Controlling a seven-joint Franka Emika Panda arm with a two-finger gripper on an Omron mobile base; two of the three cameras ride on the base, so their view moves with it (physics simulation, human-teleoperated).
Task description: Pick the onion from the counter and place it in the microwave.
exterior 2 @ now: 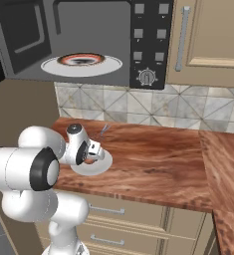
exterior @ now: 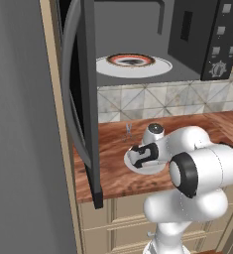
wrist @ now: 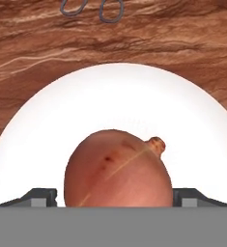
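- The onion (wrist: pixel 117 170) sits on a white plate (wrist: pixel 110 96) on the wood-grain counter (exterior 2: pixel 153 159), its stem nub pointing to about 2 o'clock in the hand view.
- The gripper (wrist: pixel 115 197) is down over the plate with one fingertip (wrist: pixel 40 197) at the onion's 9 o'clock and the other at its 3 o'clock; the jaws are spread around it, and I cannot tell whether the pads touch it.
- A pair of scissors (wrist: pixel 91 8) lies on the counter at 12 o'clock from the plate.
- The microwave (exterior 2: pixel 88 40) hangs above with its door (exterior: pixel 81 99) swung open, a red-rimmed round plate (exterior 2: pixel 81 63) inside.
- In the left base view the hand (exterior: pixel 145 155) covers the onion.
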